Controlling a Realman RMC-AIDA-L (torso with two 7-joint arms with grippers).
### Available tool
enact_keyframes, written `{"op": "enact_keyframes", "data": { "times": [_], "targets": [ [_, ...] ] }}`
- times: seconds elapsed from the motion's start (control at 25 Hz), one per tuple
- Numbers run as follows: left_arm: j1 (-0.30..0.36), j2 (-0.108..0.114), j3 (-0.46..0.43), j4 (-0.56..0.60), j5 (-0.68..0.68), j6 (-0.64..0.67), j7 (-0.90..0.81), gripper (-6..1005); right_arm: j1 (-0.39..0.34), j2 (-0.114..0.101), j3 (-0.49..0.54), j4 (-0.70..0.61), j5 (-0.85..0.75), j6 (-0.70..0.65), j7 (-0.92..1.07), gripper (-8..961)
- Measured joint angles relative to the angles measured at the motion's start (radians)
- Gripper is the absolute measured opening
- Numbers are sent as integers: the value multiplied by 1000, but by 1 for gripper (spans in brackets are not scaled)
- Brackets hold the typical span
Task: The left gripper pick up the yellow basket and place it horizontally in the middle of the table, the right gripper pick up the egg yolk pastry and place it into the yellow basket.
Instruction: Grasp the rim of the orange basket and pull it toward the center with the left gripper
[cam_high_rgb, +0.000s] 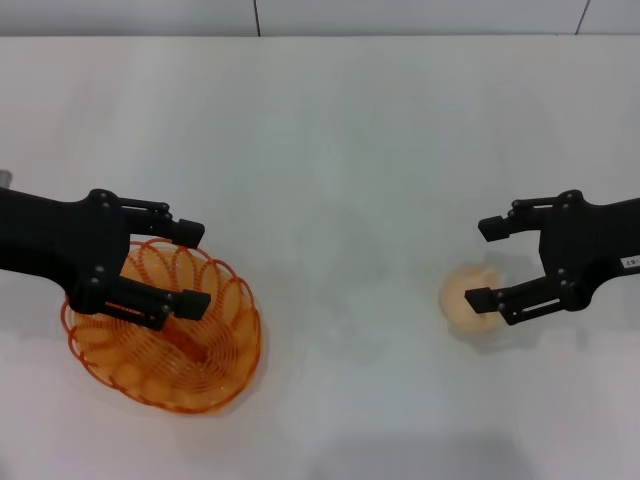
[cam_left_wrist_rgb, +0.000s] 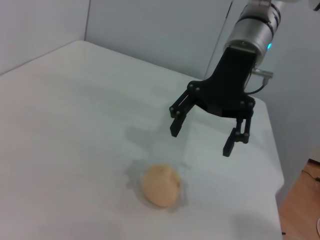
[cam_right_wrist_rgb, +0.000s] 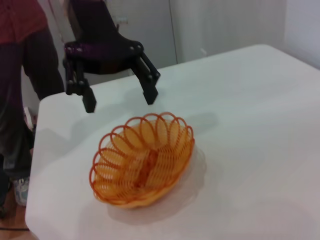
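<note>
plain white desk (cam_high_rgb: 330, 140), pale wall panels behind it. on your left, the left gripper (cam_high_rgb: 190, 268) hangs above the yellow basket (cam_high_rgb: 215, 350), fingers wide, nothing held; basket sits near the desk's front-left. on your right, the right gripper (cam_high_rgb: 487, 264) hovers beside and partly over the egg yolk pastry (cam_high_rgb: 465, 300), fingers wide, not touching it. only the right wrist view shows a person (cam_right_wrist_rgb: 20, 75) standing at the desk's edge; both wrist views show wood floor (cam_left_wrist_rgb: 300, 210).
</note>
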Motion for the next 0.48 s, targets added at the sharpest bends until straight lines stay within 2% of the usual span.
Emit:
{"op": "enact_keyframes", "data": {
  "times": [0.48],
  "targets": [
    [-9,-5,0,4,0,5,-1,860,0,-1,1,-7,-16,-4,12,874]
  ]
}}
